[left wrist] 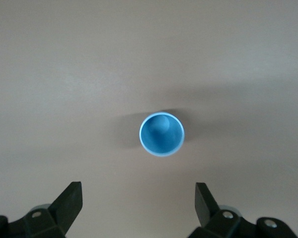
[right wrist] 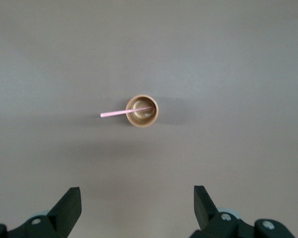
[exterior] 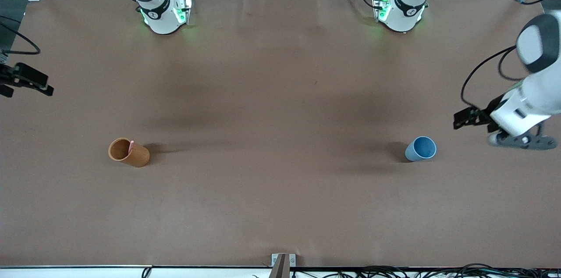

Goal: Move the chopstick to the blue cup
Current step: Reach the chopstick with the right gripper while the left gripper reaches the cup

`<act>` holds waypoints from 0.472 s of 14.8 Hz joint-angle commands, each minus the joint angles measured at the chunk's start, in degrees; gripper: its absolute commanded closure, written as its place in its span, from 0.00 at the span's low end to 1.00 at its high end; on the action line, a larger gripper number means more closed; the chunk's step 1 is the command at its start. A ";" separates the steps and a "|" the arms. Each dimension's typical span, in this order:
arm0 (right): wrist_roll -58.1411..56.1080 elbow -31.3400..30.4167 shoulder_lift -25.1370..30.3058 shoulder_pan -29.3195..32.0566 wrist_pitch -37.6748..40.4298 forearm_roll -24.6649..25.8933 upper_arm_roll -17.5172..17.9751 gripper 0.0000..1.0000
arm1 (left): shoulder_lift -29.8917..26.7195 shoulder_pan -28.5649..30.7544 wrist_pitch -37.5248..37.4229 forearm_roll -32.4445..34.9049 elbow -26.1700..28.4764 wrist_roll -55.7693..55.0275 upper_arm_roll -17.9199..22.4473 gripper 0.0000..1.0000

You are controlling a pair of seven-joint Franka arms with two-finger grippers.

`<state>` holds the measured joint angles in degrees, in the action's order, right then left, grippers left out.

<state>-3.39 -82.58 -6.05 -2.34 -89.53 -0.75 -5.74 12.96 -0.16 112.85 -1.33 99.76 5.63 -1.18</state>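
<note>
The pale pink chopstick (right wrist: 120,113) leans in the orange-brown cup (right wrist: 142,111), its tip sticking out over the rim (exterior: 130,144). That cup (exterior: 129,152) stands toward the right arm's end of the table. The blue cup (exterior: 420,149) stands upright and empty toward the left arm's end and shows from above in the left wrist view (left wrist: 162,134). My left gripper (exterior: 522,142) (left wrist: 138,191) is open and empty, high in the air beside the blue cup. My right gripper (right wrist: 137,195) is open and empty, high up; only a black part of its hand (exterior: 26,80) shows in the front view.
A brown cloth (exterior: 280,94) covers the table. Both arm bases (exterior: 164,10) (exterior: 401,8) stand at the edge farthest from the front camera. A metal bracket (exterior: 280,262) and cables lie along the nearest edge.
</note>
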 commanded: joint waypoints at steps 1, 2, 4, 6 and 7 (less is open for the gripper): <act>8.89 -5.29 -0.81 -5.99 -6.33 3.64 0.11 0.01 | -1.10 0.68 9.28 -0.95 9.55 0.96 -0.14 0.00; 11.02 -7.66 -0.90 -7.49 -9.14 4.96 0.11 0.01 | 0.12 0.77 12.71 -0.95 11.49 1.05 -0.23 0.00; 11.83 -11.71 -0.99 -9.78 -13.37 7.07 0.11 0.05 | 3.81 0.60 15.98 -1.04 12.30 1.49 -0.23 0.00; 11.83 -15.23 -1.07 -10.67 -17.24 9.44 0.11 0.09 | 6.45 0.77 18.10 -1.04 12.39 1.58 -0.23 0.00; 11.83 -17.07 -1.51 -11.54 -19.52 11.11 0.11 0.12 | 7.51 0.77 19.06 -1.04 12.57 1.58 -0.23 0.00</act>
<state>7.90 -94.83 -8.99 -12.92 -105.20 7.33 -5.31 18.81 0.19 129.92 -1.33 112.28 5.76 -1.20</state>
